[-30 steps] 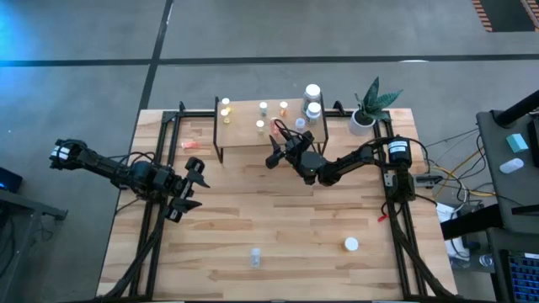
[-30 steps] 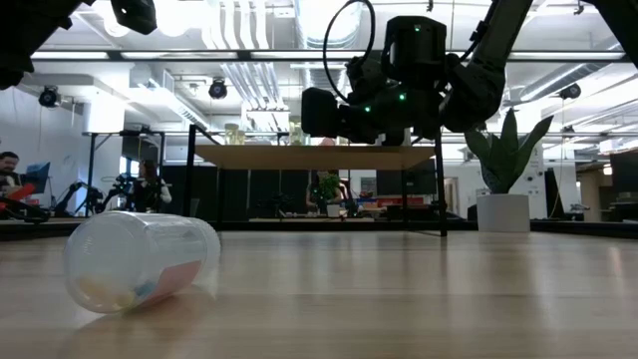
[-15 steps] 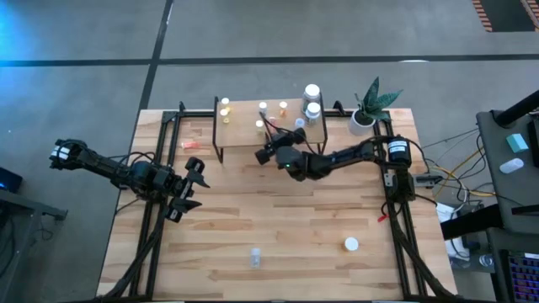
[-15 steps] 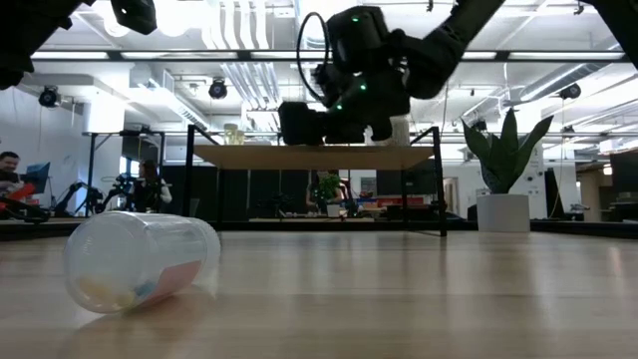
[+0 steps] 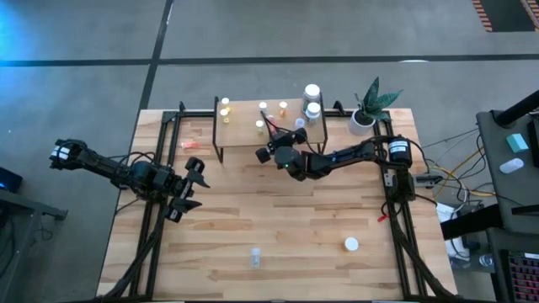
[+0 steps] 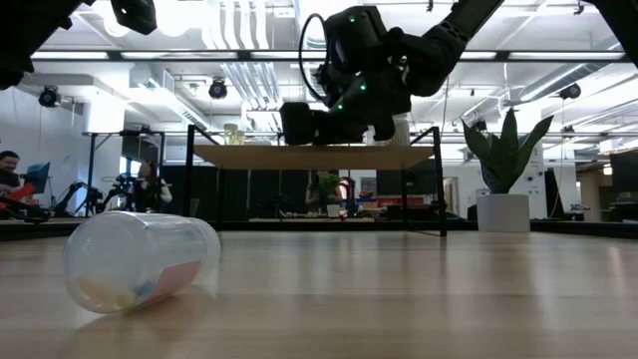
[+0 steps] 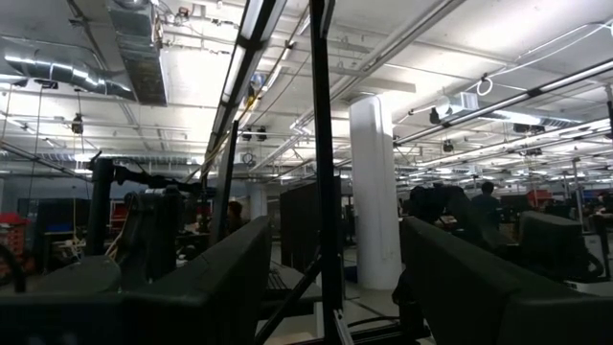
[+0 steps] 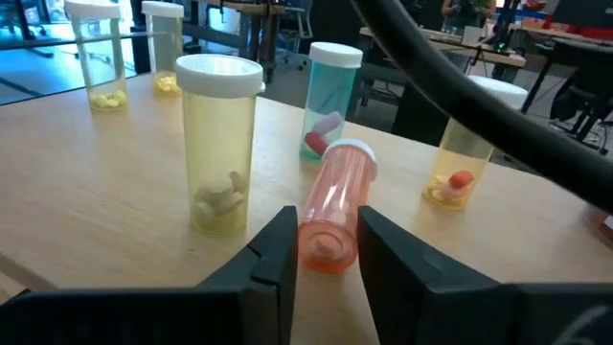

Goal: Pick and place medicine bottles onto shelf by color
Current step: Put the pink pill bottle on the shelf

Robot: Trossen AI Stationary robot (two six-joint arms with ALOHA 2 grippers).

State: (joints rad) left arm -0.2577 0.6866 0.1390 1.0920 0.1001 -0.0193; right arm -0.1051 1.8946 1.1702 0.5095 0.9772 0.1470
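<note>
My right gripper (image 8: 326, 251) has its fingers around a pink bottle (image 8: 330, 211) on the shelf (image 8: 115, 201). I'd next set it upright beside the orange one (image 8: 458, 172). My left gripper (image 5: 187, 188) waits open.

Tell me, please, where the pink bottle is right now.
The pink bottle lies between the right gripper's fingers on the shelf, beside a yellow bottle.

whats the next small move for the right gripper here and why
Probably close fully, then lift slightly. The right gripper has its fingers on either side of the tilted pink bottle over the shelf, close to the yellow bottle, so a straight lift avoids bumping it.
</note>
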